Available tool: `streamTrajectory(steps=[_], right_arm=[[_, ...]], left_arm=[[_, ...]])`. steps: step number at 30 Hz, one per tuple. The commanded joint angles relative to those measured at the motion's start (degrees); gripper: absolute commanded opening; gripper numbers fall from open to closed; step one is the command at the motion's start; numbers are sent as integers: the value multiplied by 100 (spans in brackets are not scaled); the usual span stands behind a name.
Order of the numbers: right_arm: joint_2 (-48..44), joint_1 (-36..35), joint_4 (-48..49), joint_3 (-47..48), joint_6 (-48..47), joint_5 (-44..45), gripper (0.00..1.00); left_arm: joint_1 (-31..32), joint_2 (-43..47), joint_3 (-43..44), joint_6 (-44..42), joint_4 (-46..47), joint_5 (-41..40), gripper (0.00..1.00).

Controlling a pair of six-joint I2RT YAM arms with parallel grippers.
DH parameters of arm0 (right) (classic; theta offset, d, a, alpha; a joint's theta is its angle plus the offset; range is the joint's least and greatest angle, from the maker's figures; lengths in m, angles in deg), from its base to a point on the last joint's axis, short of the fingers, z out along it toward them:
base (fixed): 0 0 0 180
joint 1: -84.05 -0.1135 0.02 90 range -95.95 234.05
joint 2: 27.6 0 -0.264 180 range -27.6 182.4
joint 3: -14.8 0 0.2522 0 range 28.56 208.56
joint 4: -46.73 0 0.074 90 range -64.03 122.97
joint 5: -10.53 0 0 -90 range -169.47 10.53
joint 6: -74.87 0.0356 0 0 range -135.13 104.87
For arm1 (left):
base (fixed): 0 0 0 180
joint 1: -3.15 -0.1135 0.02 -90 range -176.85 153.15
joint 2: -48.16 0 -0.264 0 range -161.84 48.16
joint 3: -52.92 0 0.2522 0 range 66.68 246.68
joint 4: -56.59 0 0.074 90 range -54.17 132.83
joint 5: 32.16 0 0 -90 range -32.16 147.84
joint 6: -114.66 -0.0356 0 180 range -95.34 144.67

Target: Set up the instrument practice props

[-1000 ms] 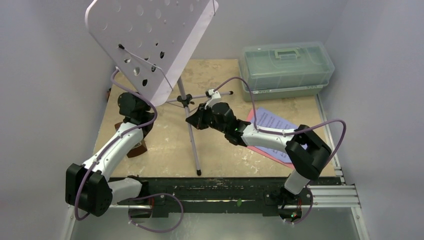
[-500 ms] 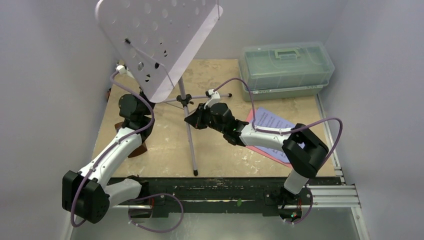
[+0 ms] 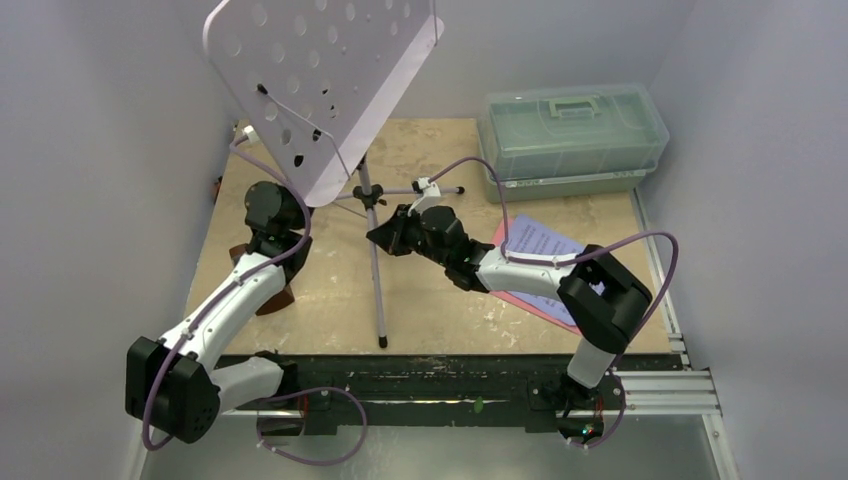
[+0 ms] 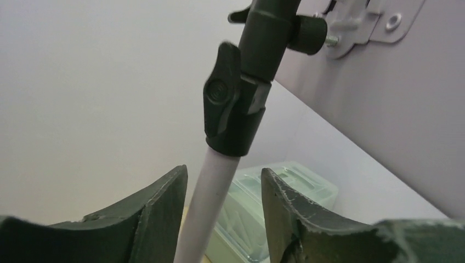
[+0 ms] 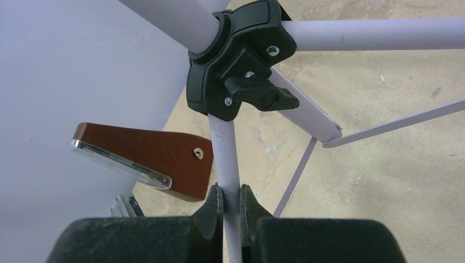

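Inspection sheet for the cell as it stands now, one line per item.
Surface: beige tabletop, scuffed, no spill seen.
Job's things: music stand mid-table, desk tilted; metronome on the table by the left wall; blue sheet atop pink sheet, flat at right.
Clutter: green lidded box, shut, far right corner.
Grippers: left gripper open around the white pole; right gripper shut on a thin tube below the black hub.
Cables: purple cables loop off both arms, one arcing past the stand.
Surroundings: pale walls on three sides.
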Motion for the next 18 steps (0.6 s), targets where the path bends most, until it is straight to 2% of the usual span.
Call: streamTrajectory(steps=[1,2,4,7,11,13,18], right_arm=[[10,84,-702,-229,81,320,0],[2,82,-681,-232,70,303,0],[1,82,-644,-247,45,282,0],[-23,82,-623,-257,3,262,0],[-31,82,-537,-267,2,191,0],[0,81,-496,-268,45,128,0],[-69,83,-502,-336,38,186,0]], left_arm=[[52,263,-229,164,-254,-4,60],[52,400,-330,124,-399,-135,71],[52,650,-537,-29,-738,-342,79],[50,801,-943,5,-783,-546,82],[103,342,-1501,314,558,-726,90],[162,-76,-1523,184,1026,-735,97],[192,-932,-1512,341,1697,-828,92]])
